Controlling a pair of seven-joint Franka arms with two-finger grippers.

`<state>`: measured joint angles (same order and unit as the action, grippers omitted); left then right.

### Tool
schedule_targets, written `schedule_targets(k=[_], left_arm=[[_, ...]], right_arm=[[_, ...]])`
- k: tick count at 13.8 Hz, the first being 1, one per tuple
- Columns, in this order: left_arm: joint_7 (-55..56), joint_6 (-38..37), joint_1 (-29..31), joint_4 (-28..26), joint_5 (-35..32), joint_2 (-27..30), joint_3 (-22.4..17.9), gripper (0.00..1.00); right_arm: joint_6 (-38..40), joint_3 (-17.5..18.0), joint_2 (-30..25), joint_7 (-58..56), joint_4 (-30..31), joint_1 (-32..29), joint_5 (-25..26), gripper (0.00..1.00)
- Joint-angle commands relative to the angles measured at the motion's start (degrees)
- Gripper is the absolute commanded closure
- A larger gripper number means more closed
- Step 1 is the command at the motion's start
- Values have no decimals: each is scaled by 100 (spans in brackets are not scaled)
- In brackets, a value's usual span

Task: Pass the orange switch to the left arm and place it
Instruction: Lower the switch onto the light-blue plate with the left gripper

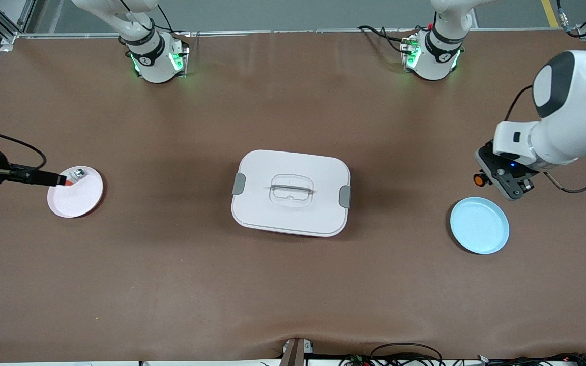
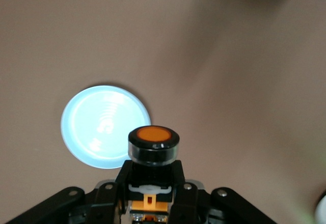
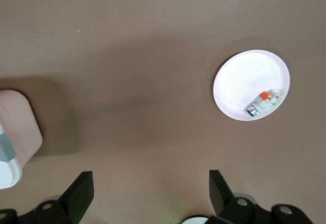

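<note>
The orange switch (image 1: 480,179), black with a round orange cap, is clamped in my left gripper (image 1: 496,180), which is up in the air over bare table beside a light blue plate (image 1: 479,225). In the left wrist view the switch (image 2: 153,145) stands cap-up between the shut fingers (image 2: 186,186), with the blue plate (image 2: 105,126) to its left. My right gripper (image 1: 61,179) is open and empty, up over the right arm's end of the table; its fingers (image 3: 79,193) stand wide apart. The white box (image 1: 291,192) sits closed at mid-table between the two arms.
A pale pink plate (image 1: 75,192) at the right arm's end holds a silver-white part with a red bit (image 1: 76,175). It also shows in the right wrist view (image 3: 262,103), along with a corner of the box (image 3: 15,132). Cables lie at the table's near edge.
</note>
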<state>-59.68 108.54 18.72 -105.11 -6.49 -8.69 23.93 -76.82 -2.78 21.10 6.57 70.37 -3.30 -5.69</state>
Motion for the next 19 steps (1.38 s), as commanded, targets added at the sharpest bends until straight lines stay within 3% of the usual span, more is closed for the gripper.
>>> schedule_targets(k=[1,7,9,19], left_arm=[[-719,526,114,-202,-484,-133,68,100],[-2160,1502,492,-326,-617,-800,59,100],[-2442,1774,676,-291,-949,-1064,59,100],[-2540,2514,800,-177,-1874,-2101,59,100]], right_arm=[[141,137,-221,-199,196,-13,314,0],[10,137,-159,-296,196,-31,306,0],[36,137,-203,-594,196,-22,472,0],[133,128,-212,-596,170,-83,648,0]])
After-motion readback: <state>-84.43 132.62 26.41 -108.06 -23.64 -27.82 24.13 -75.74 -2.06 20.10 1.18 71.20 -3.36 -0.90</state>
